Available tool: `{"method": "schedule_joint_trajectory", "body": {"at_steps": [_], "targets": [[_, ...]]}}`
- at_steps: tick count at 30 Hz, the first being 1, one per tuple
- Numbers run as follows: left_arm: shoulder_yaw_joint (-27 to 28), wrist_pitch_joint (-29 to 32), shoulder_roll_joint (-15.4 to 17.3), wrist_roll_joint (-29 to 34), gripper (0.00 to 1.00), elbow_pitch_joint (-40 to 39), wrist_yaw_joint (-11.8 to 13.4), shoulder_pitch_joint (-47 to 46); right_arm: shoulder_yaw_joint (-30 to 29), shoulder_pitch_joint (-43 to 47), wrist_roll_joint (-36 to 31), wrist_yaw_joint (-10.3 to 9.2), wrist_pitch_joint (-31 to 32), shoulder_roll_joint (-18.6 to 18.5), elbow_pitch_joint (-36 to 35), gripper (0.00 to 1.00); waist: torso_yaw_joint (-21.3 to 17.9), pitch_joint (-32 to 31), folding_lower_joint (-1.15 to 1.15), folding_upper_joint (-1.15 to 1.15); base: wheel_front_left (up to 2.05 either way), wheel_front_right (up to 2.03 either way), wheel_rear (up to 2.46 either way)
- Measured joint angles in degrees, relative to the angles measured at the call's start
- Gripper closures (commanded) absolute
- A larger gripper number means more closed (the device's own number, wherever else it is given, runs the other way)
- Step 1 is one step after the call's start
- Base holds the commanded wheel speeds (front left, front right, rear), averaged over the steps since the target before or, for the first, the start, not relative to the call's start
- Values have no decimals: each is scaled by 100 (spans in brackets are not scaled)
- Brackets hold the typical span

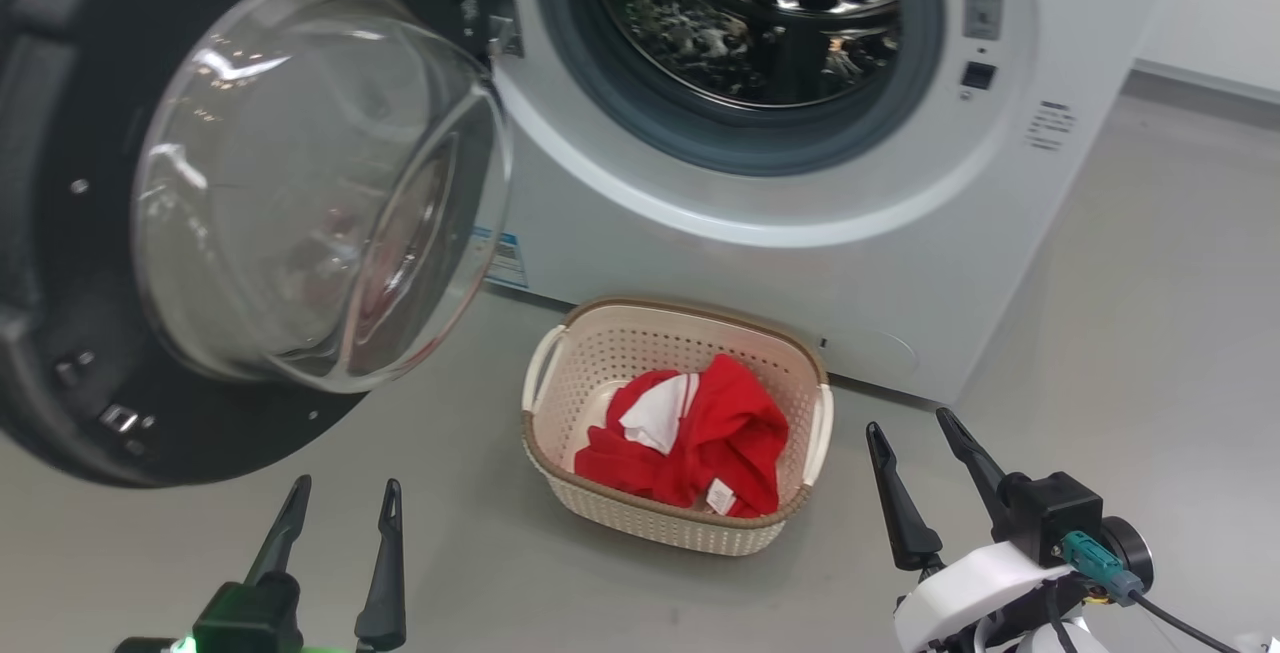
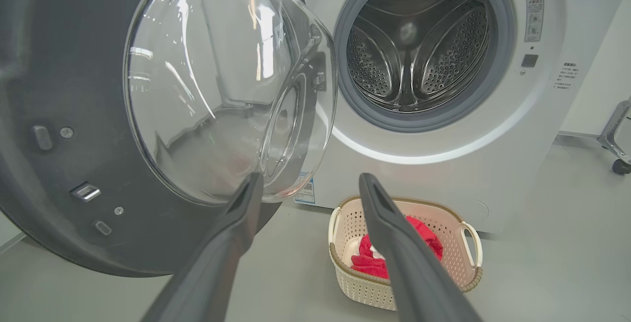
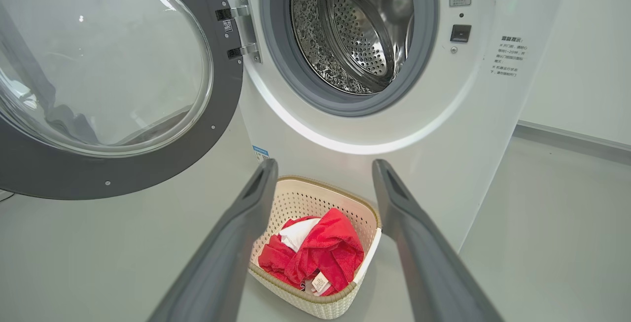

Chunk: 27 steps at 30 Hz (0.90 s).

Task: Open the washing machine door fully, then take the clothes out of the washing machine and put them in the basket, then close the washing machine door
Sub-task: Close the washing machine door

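The washing machine (image 1: 800, 253) stands with its door (image 1: 300, 183) swung wide to the left, glass bowl facing me. Its steel drum (image 2: 419, 46) looks bare inside. Red and white clothes (image 1: 690, 438) lie bunched in the cream basket (image 1: 560, 488) on the floor before the machine. My left gripper (image 1: 338, 503) hangs open low at the left, below the door and left of the basket. My right gripper (image 1: 915, 438) is open too, just right of the basket. Nothing sits between either pair of fingers. In the wrist views the clothes (image 3: 315, 250) and basket (image 2: 466, 282) lie beyond the fingertips.
Grey floor (image 1: 1150, 333) stretches to the right of the machine, up to a white wall (image 3: 581, 65). A castor leg (image 2: 618, 137) of some furniture stands at the far right in the left wrist view. The open door overhangs the floor at the left.
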Motion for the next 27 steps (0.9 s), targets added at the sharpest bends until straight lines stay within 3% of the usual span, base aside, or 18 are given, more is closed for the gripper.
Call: {"method": "schedule_joint_trajectory", "body": {"at_steps": [13, 27], "targets": [[77, 9, -3, -32, 0, 43, 7, 89, 140, 23, 24, 0, 55, 101, -2, 0, 910, -135, 0, 0, 0, 0, 0], [120, 9, -4, -67, 0, 4, 8, 174, 154, 23, 24, -1, 94, 101, 16, 0, 1010, -160, 0, 0, 0, 0, 0]]}}
